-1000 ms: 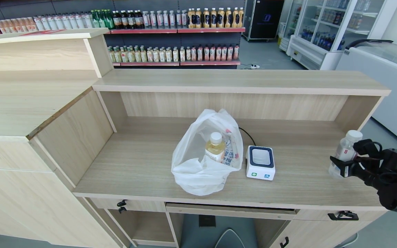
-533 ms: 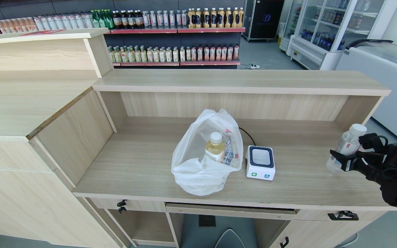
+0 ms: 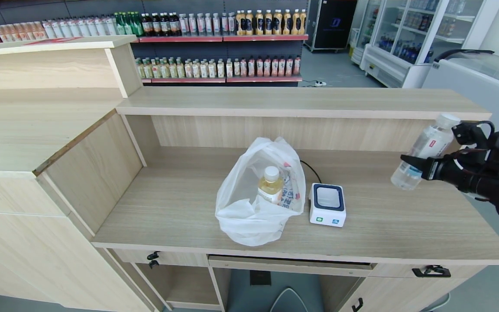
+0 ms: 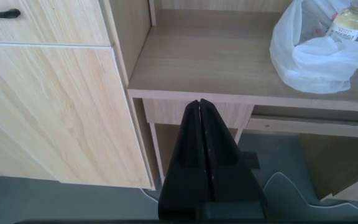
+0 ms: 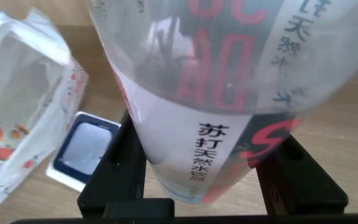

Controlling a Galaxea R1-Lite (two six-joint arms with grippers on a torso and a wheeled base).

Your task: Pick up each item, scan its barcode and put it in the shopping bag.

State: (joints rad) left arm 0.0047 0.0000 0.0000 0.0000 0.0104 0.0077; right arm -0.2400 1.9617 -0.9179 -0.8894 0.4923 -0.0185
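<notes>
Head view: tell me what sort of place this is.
Most likely a small shop's checkout: drink shelves behind, glass-door fridges at the far right, and a scanner beside a bag on the counter. The right gripper holds a bottle.

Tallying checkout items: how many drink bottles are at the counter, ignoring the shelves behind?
2. A clear bottle is held in the right gripper above the counter, at its right end. A yellow-drink bottle stands inside the shopping bag. The bag may hide more.
</notes>
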